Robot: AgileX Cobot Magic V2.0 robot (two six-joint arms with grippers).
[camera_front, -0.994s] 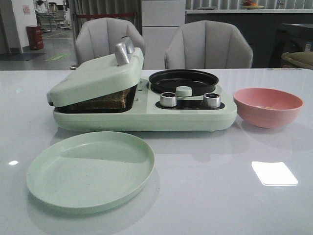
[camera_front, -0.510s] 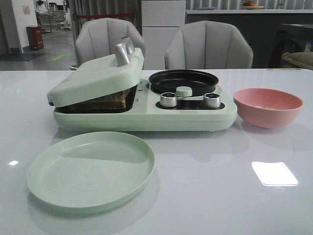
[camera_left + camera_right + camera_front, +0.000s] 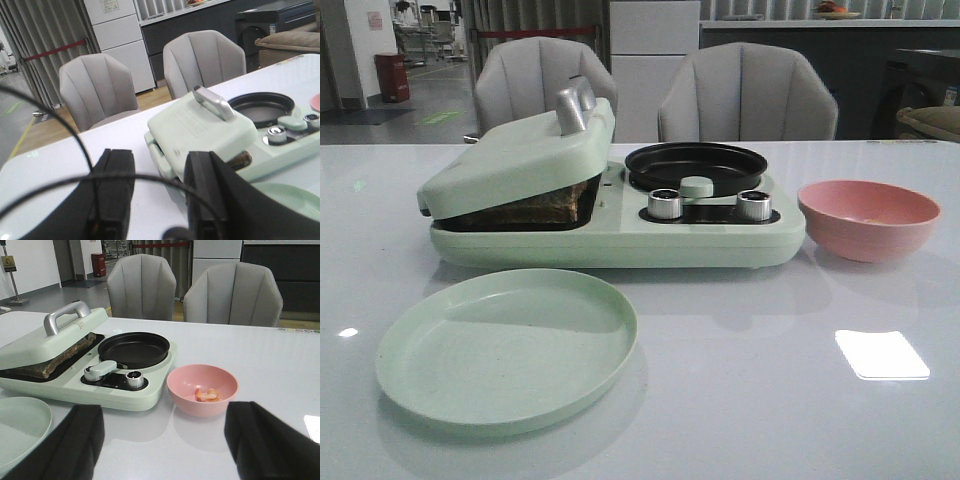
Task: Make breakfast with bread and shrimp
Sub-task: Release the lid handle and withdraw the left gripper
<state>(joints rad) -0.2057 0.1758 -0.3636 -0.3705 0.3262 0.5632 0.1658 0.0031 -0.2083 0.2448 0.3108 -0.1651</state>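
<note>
Right wrist view: one pink bowl [image 3: 202, 388] holds shrimp [image 3: 207, 395].

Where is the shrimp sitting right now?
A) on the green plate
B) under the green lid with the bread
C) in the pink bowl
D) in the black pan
C: the right wrist view shows the shrimp lying at the bottom of the pink bowl, while the black pan and green plate hold nothing.
</note>
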